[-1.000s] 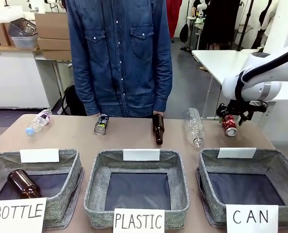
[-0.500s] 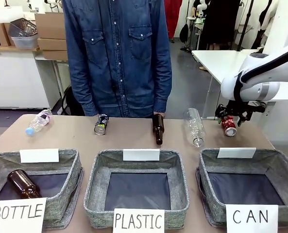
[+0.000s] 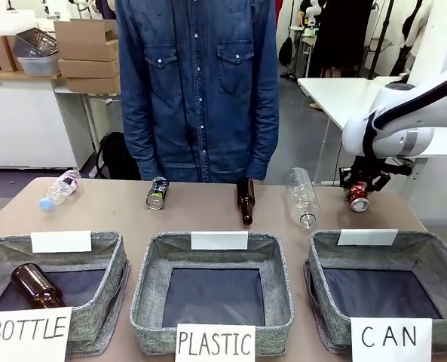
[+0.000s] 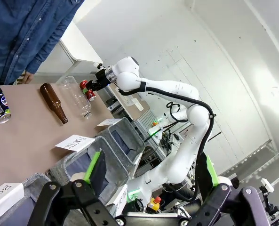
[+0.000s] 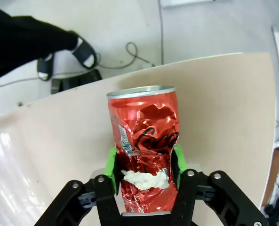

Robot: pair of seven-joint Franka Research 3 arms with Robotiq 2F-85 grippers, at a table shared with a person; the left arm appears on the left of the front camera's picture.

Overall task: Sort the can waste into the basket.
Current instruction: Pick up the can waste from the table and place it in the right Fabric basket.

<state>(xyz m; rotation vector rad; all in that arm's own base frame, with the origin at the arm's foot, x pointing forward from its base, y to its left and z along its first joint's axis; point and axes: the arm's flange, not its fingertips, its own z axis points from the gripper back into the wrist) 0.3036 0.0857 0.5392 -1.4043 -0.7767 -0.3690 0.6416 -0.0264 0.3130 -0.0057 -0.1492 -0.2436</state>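
My right gripper [image 5: 144, 162] pinches the crushed red can [image 5: 143, 127] between its green pads [image 5: 112, 168] near the far right corner of the table [image 3: 117, 215], beyond the CAN basket [image 3: 434, 260], while my left gripper [image 4: 151, 169] hangs spread wide.

Robotics lab, test-bay sort. Landmark: the bench [image 3: 208, 211].
- Over its right end: white jointed robot arm [image 3: 393, 124].
- Along its near edge: CAN basket [image 3: 443, 271] and two like it, each with a hand-lettered paper sign [image 3: 391, 339].
- Behind its left end: stacked cardboard boxes [image 3: 87, 49], white cabinet [image 3: 27, 128].
- Behind its right end: a second white table [image 3: 344, 94].
- Past its far edge: loose cable [image 5: 130, 49] on the floor [image 5: 200, 28].
- Bare white walls [image 4: 177, 28].
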